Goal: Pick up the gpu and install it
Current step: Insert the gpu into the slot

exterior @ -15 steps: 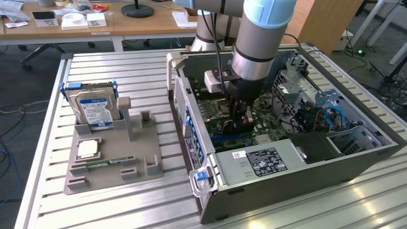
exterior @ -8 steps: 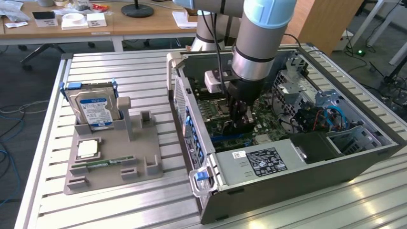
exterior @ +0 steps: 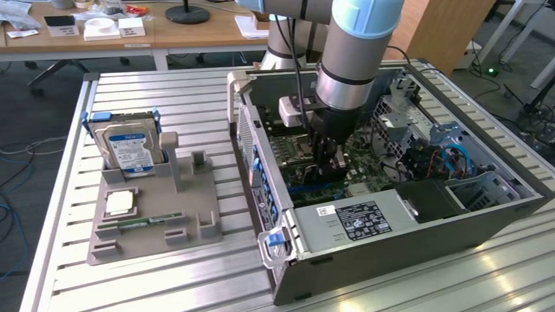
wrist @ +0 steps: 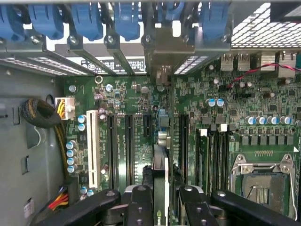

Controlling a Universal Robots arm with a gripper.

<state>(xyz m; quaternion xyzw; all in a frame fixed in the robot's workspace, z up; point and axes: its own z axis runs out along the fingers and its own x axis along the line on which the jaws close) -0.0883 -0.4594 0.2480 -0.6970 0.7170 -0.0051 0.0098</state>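
In the exterior view, the arm is seen reaching down into an open computer case that lies on its side on a slatted metal desk. The fingers are lowered inside the case, close over the motherboard. Towards the exterior view's left, a grey holder is placed on the desk. On it, 1 hard drive is stood upright, and a processor chip and a green memory stick are laid flat.

In the wrist view, the gpu is seen edge-on, gripped between the 2 partly closed fingers. It is held upright, just over the long black slots. Its silvery bracket is set against the case's rear openings. An empty processor socket is seen well to one side.
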